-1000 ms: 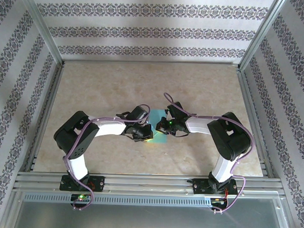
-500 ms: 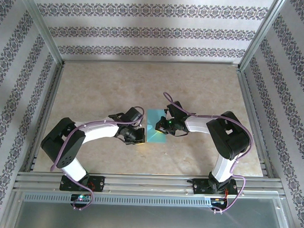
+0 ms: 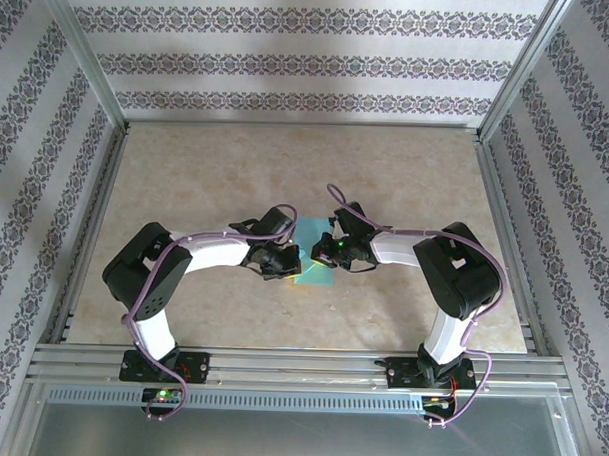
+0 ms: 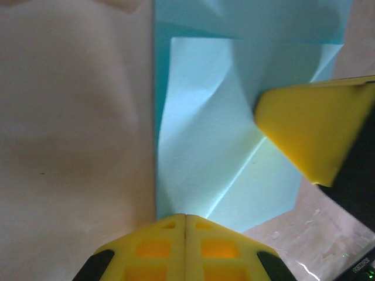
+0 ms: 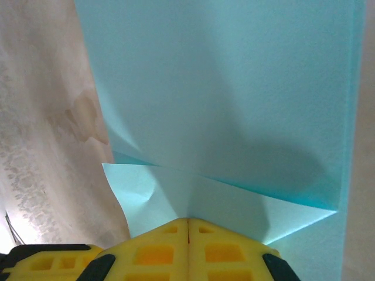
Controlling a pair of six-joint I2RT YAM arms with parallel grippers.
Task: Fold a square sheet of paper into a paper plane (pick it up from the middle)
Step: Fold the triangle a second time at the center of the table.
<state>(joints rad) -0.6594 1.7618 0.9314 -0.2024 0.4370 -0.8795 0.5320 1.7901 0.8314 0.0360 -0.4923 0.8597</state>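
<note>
i am partway through folding the thin teal square sheet of paper (image 3: 318, 279). it lies on the pale tabletop (image 3: 216, 175), right between my two arms, with a lighter flap (image 4: 199, 152) already folded over. my left tool (image 4: 186, 218) is squeezed tight, its tip at the paper's edge. my right tool (image 5: 188, 221) is squeezed tight too, its tip at the flap. i cannot tell if either one pinches paper. both arms bend inward, elbows out, wrists low. next i think i must press the crease flat, gently, so the sheet does not slide.
</note>
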